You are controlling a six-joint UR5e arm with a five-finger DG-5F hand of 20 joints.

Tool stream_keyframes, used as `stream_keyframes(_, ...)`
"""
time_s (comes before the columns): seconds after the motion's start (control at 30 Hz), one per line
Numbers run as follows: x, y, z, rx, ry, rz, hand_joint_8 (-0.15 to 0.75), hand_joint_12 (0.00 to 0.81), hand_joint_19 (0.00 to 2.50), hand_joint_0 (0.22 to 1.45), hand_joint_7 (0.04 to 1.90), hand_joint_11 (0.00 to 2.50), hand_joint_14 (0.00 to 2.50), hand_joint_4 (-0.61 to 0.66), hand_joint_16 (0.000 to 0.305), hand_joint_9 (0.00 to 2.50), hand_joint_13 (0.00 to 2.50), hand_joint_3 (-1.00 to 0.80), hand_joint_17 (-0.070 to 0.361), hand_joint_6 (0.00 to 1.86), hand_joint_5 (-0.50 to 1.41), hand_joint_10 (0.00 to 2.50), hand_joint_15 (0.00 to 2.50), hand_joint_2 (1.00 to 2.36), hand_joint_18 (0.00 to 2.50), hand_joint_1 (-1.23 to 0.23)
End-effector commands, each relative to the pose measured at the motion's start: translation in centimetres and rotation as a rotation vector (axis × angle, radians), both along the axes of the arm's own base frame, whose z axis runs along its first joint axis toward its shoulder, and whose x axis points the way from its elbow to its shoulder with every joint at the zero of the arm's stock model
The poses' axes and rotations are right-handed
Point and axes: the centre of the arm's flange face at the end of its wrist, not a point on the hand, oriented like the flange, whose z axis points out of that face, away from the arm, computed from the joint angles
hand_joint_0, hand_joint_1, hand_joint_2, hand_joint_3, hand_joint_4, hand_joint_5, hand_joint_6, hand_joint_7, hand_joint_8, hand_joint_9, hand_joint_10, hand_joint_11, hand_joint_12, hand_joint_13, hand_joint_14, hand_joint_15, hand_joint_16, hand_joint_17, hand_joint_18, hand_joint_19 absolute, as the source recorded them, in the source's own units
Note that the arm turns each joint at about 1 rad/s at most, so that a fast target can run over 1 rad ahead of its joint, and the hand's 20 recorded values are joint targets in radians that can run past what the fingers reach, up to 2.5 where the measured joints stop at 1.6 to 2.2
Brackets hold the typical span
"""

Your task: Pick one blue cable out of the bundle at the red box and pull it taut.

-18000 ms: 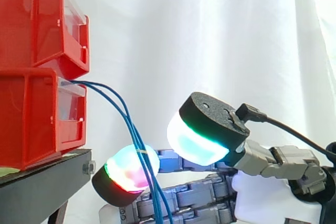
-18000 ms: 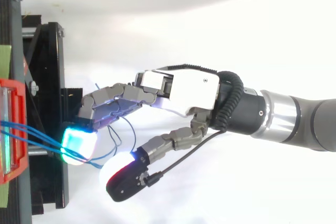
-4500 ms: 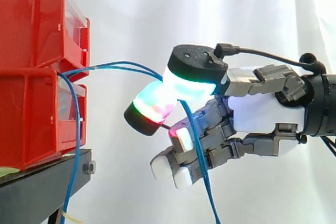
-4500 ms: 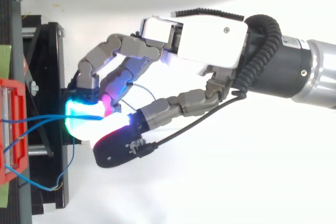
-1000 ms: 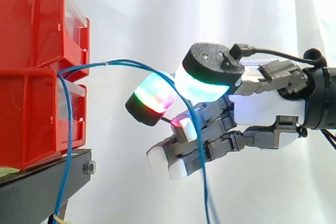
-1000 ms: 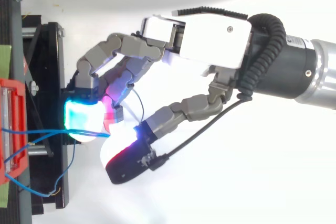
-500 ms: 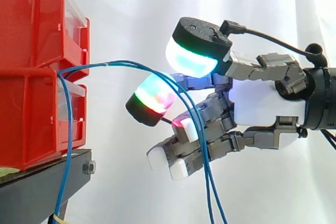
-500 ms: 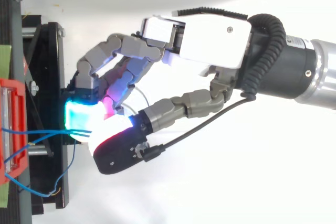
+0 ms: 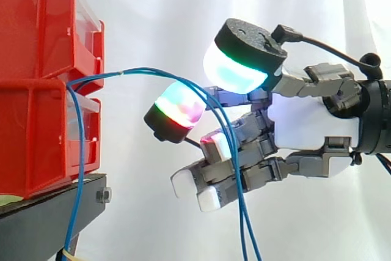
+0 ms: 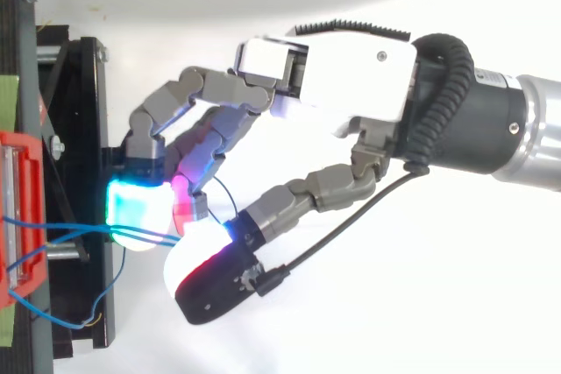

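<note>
At the red bins (image 9: pixel 43 90): the blue cables (image 9: pixel 146 71) come out where the upper bin meets the lower one, above the black stand (image 9: pixel 49 218). One loop (image 9: pixel 80 169) drops straight down the bin front.
Between bins and hand: two strands cross in a slack bow to the hand (image 9: pixel 305 126). They are not taut.
Over the hand: both strands lie across the uppermost finger, over its glowing pad (image 9: pixel 177 109). They then hang down in front of the lower fingers and leave the bottom of the side view.
Hand state: the fingers are curled, with the strands hooked over the top one. The thumb pad (image 9: pixel 235 68) stands just above them and looks lifted off — a hook, I judge, not a pinch.
From above: the strands run from the bin to the glowing pad, and the thumb sits beside them.
Handling: the cables are thin, light and limp, with a smooth jacket that will likely slide over a rounded pad unless squeezed. Because they are anchored at the bin, tension should rise suddenly once the slack is gone.
Where to hold: on the short stretch lying over the finger, thumb pad pressed down onto it.
Stage: two strands ride the finger and the task wants one — separating them looks like the open problem.
</note>
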Motion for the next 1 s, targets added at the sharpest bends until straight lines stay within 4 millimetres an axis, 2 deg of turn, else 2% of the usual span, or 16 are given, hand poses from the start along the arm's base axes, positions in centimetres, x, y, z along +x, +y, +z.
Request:
stream_keyframes(0.0, -0.25, 0.46, -0.31, 0.083, 0.017, 0.009, 0.377, 0.383, 0.45, 0.55, 0.77, 0.88, 0.01, 0.02, 0.051, 1.01, 0.77, -0.5, 0.115, 0.93, -0.14, 0.01, 0.42, 1.0, 0.65, -0.91)
stream_keyframes(0.13, -0.55, 0.81, -0.64, 0.153, 0.039, 0.018, 0.367, 0.369, 0.45, 0.64, 0.77, 0.87, 0.01, 0.01, 0.049, 1.01, 0.78, -0.46, 0.11, 0.93, -0.14, 0.01, 0.42, 1.0, 0.66, -0.88)
stream_keyframes(0.2, -0.64, 0.91, -0.72, 0.179, 0.045, 0.019, 0.37, 0.371, 0.45, 0.65, 0.82, 0.87, 0.01, 0.0, 0.049, 1.02, 0.8, -0.37, 0.11, 0.94, -0.14, 0.0, 0.42, 1.01, 0.68, -0.86)
stream_keyframes(0.37, -0.69, 1.02, -0.78, 0.202, 0.047, 0.021, 0.378, 0.374, 0.45, 0.66, 0.83, 0.89, 0.01, -0.03, 0.049, 1.05, 0.82, -0.3, 0.11, 0.95, -0.14, 0.01, 0.42, 1.02, 0.69, -0.85)
stream_keyframes(0.53, -0.64, 1.24, -0.75, 0.204, 0.044, 0.022, 0.372, 0.367, 0.43, 0.73, 0.8, 0.91, 0.01, -0.1, 0.049, 1.05, 0.83, -0.36, 0.11, 0.96, -0.14, 0.01, 0.41, 1.01, 0.75, -0.9)
stream_keyframes(0.6, -0.64, 1.24, -0.75, 0.204, 0.044, 0.022, 0.361, 0.362, 0.42, 0.77, 0.87, 0.9, 0.01, -0.12, 0.047, 1.05, 0.85, -0.4, 0.107, 0.96, -0.14, 0.01, 0.41, 1.01, 0.76, -0.93)
stream_keyframes(0.77, -0.67, 1.25, -0.78, 0.205, 0.047, 0.024, 0.351, 0.361, 0.4, 0.8, 0.82, 0.93, 0.01, -0.11, 0.047, 1.03, 0.83, -0.47, 0.106, 0.99, -0.16, 0.01, 0.41, 1.0, 0.76, -0.94)
stream_keyframes(0.83, -0.67, 1.27, -0.78, 0.205, 0.047, 0.025, 0.329, 0.36, 0.37, 0.78, 0.69, 0.93, 0.01, -0.04, 0.047, 0.96, 0.81, -0.5, 0.106, 0.99, -0.17, 0.01, 0.4, 1.0, 0.75, -0.96)
stream_keyframes(0.87, -0.67, 1.27, -0.78, 0.205, 0.047, 0.025, 0.325, 0.358, 0.36, 0.74, 0.69, 0.93, 0.01, -0.02, 0.047, 0.93, 0.79, -0.5, 0.106, 0.99, -0.17, 0.0, 0.4, 1.0, 0.72, -1.0)
stream_keyframes(0.9, -0.67, 1.27, -0.78, 0.205, 0.047, 0.025, 0.33, 0.367, 0.38, 0.62, 0.68, 0.93, 0.01, 0.01, 0.049, 0.89, 0.75, -0.5, 0.111, 0.99, -0.18, 0.01, 0.41, 1.0, 0.68, -1.06)
stream_keyframes(0.97, -0.67, 1.27, -0.78, 0.205, 0.047, 0.025, 0.359, 0.388, 0.4, 0.51, 0.66, 0.94, 0.01, 0.02, 0.054, 0.9, 0.75, -0.5, 0.12, 0.99, -0.18, 0.0, 0.41, 1.0, 0.69, -1.04)
